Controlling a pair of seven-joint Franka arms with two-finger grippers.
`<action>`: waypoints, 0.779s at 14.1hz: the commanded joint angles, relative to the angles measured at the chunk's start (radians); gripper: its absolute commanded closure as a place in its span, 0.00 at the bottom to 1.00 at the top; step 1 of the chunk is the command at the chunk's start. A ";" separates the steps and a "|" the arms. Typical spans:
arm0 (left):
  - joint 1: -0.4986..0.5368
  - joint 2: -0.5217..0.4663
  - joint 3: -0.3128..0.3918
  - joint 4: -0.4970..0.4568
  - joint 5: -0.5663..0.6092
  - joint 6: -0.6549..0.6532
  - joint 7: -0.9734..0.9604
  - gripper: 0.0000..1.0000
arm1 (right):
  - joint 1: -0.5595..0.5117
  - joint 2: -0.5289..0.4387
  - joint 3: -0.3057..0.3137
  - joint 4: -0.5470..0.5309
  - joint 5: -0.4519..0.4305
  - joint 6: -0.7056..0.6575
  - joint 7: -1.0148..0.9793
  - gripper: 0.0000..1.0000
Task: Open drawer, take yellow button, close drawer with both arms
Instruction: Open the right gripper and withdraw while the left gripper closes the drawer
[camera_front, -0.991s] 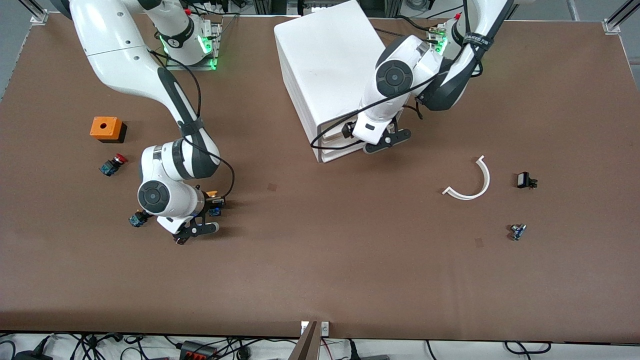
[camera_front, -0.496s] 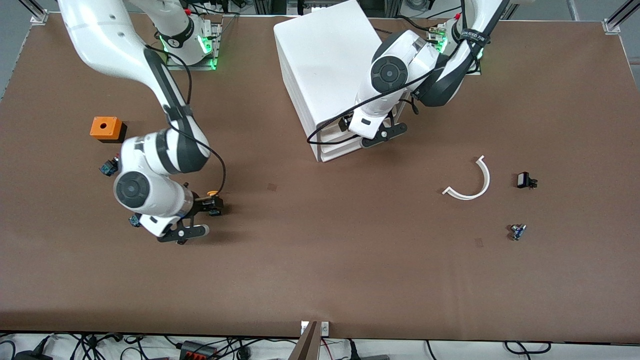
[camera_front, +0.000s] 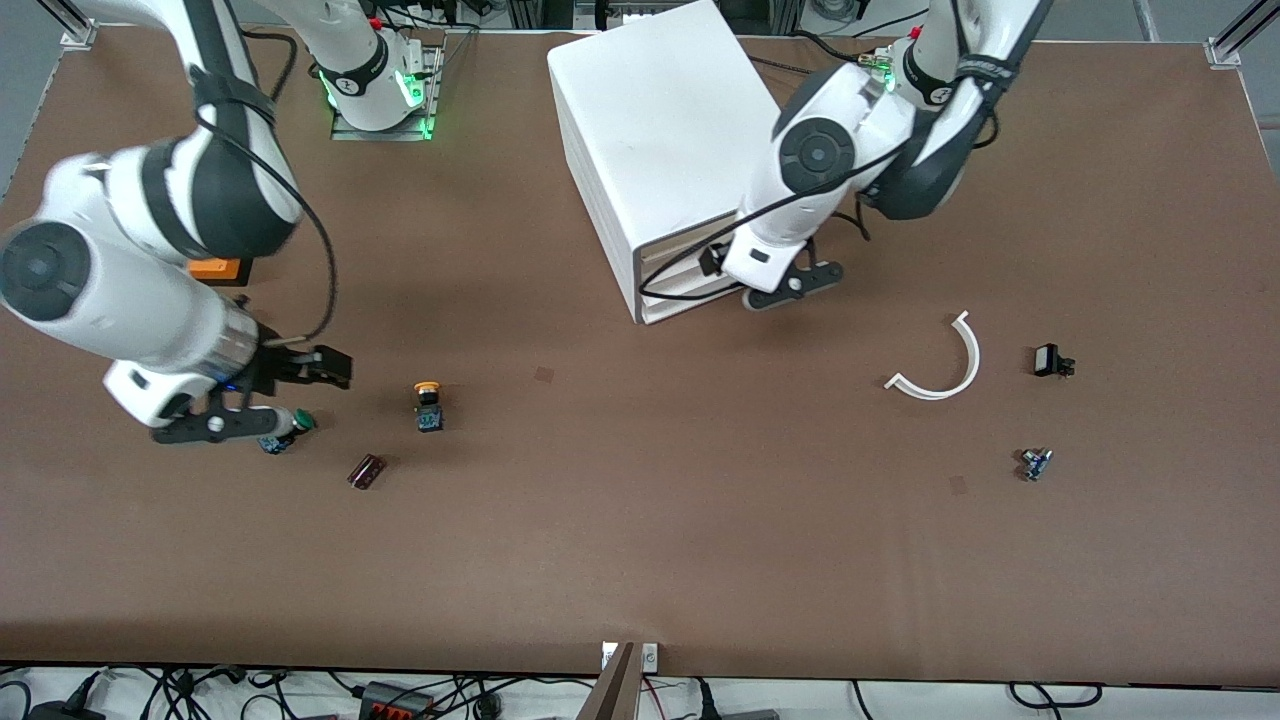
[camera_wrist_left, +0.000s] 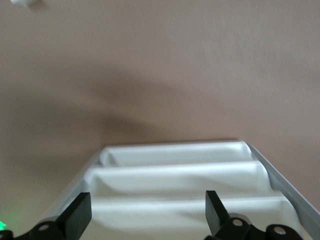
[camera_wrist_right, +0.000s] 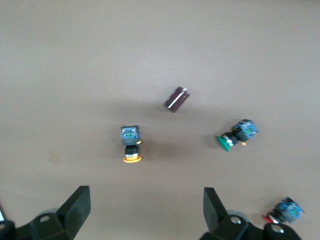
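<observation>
Button (camera_front: 428, 404): released, lying on table; right gripper (camera_front: 262, 395), spread, has lifted clear. Left gripper (camera_front: 742, 272), spread, stays at cabinet (camera_front: 650, 130) front; drawer (camera_front: 672, 268) looks shut; task likely complete.

brown table (camera_front: 640, 560), cables (camera_front: 400, 690) along edge

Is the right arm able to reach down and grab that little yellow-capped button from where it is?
Probably yes. The button lies alone on the bare table, nothing touching it, and the right gripper hangs open high above the table, off to one side of it.
</observation>
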 joint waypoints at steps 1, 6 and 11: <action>0.053 -0.011 -0.012 0.086 0.122 -0.105 0.107 0.00 | -0.003 -0.055 -0.032 -0.022 -0.008 -0.011 -0.011 0.00; 0.185 -0.012 -0.009 0.215 0.143 -0.257 0.348 0.00 | -0.018 -0.061 -0.093 0.131 0.003 -0.122 -0.009 0.00; 0.331 -0.014 -0.012 0.371 0.143 -0.423 0.665 0.00 | -0.139 -0.110 -0.078 0.134 0.060 -0.160 -0.029 0.00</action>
